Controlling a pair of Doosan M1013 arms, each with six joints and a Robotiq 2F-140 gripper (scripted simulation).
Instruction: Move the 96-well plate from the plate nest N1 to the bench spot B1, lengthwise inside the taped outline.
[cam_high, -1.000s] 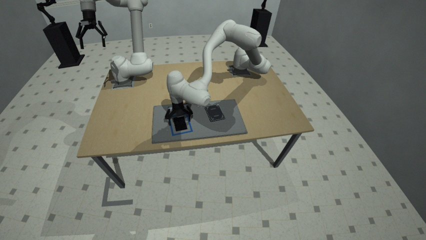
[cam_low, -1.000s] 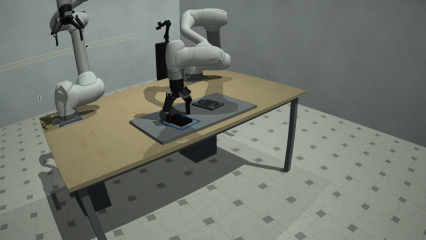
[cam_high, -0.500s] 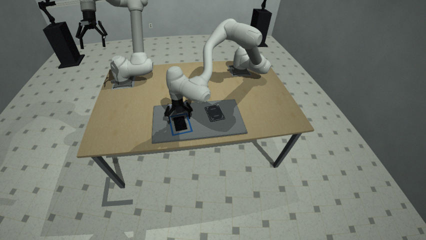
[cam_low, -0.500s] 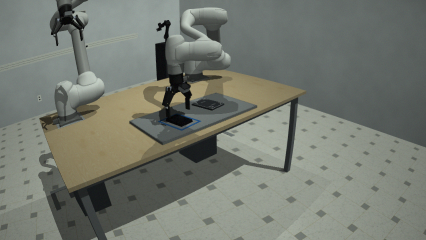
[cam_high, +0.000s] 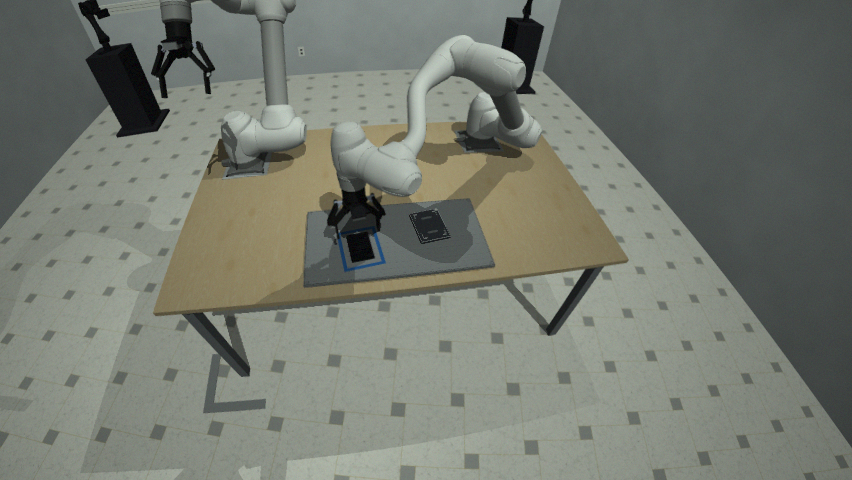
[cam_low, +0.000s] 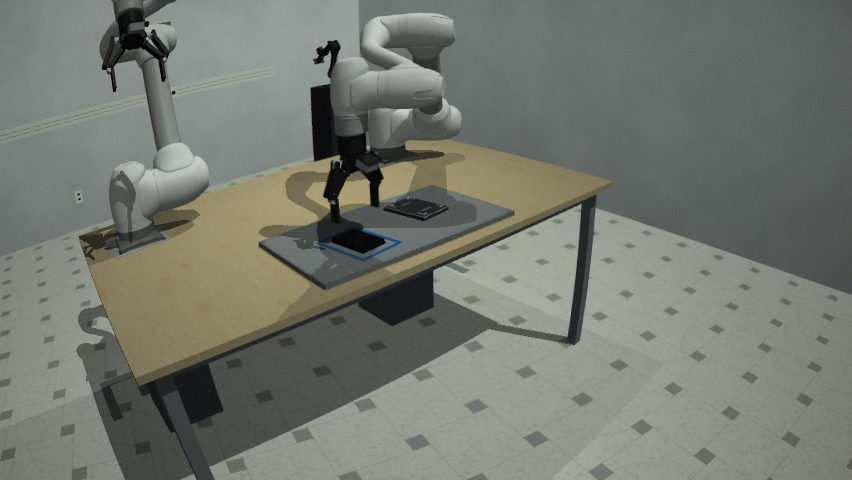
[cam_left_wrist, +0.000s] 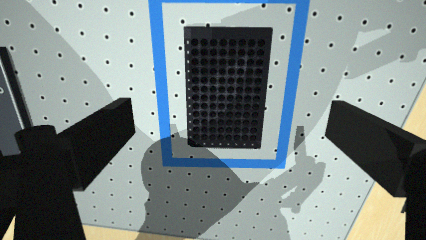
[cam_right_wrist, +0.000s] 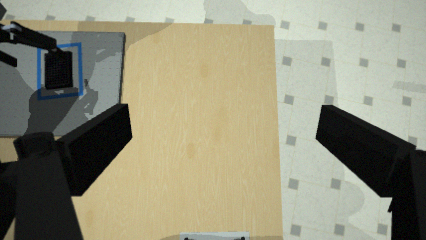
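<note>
Toward nine o'clock on the grey board (cam_high: 399, 262) (cam_low: 476, 213) (cam_left_wrist: 55, 100) (cam_right_wrist: 107, 75), the 96-well plate (cam_high: 360, 247) (cam_low: 357, 240) (cam_left_wrist: 227, 87) (cam_right_wrist: 58, 70) lies lengthwise inside blue tape (cam_high: 364, 266) (cam_low: 381, 252) (cam_left_wrist: 225, 163) (cam_right_wrist: 80, 70), as asked. Left gripper (cam_high: 359, 231) (cam_low: 354, 213) (cam_left_wrist: 230, 117) stands wide, presumably for clearance.

Black 96-well plate (cam_high: 360, 247) (cam_low: 358, 240) (cam_left_wrist: 227, 87) (cam_right_wrist: 58, 70) flat inside blue outline (cam_high: 364, 266) (cam_low: 363, 259) (cam_left_wrist: 224, 163) (cam_right_wrist: 39, 75)

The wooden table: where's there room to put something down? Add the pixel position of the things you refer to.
Maybe on the wood (cam_high: 256, 220) (cam_low: 226, 286) (cam_left_wrist: 390, 215) (cam_right_wrist: 200, 100) left of the grey board (cam_high: 393, 265) (cam_low: 476, 213) (cam_left_wrist: 115, 200) (cam_right_wrist: 112, 55) in the top view, up to the table's edge. It's crowded around the black plate (cam_high: 360, 247) (cam_low: 358, 240) (cam_left_wrist: 227, 90) (cam_right_wrist: 58, 70), near the left gripper (cam_high: 357, 233) (cam_low: 354, 212) (cam_left_wrist: 230, 117) (cam_right_wrist: 40, 60).
</note>
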